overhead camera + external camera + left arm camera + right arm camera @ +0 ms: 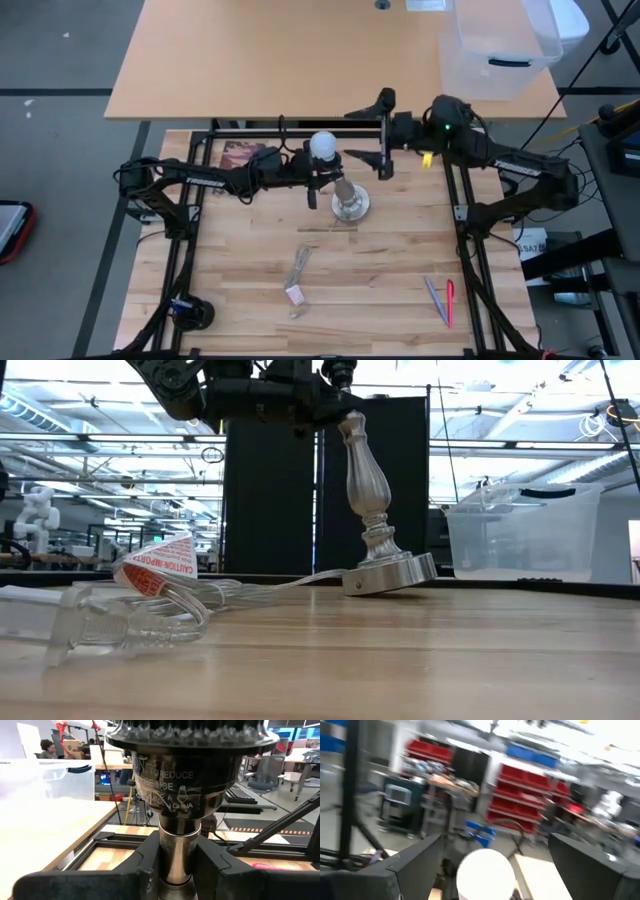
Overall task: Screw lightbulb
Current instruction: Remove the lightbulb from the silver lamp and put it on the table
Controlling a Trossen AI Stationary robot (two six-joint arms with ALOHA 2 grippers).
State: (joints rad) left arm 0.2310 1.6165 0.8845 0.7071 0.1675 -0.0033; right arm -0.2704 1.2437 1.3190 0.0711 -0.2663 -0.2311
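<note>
The silver stand (348, 203) leans on the table, its round base (392, 572) tipped. Its black socket (185, 770) carries the white bulb (322, 146) at the top, toward the far side. My left gripper (316, 182) reaches in from the table's left and is shut on the stand's post. My right gripper (384, 135) hangs open to the right of the bulb, touching nothing. In the right wrist view the bulb (485, 872) shows ahead of that gripper (496, 840), between its wide-open fingers. How far the bulb sits in the socket is hidden. My left gripper pinches the stand's silver post (175, 855) just under the black socket, one finger (145, 865) on each side. The fingers come level from the table's left and lie across the post. The stand is tilted, with the base's lower edge (352, 590) on the table.
The stand's clear cord with its plug (90, 625) and red-and-white tag (160, 565) lies near the table's middle (298, 275). Pens (440, 300) lie near the front right. A clear plastic bin (500, 45) stands on the far table.
</note>
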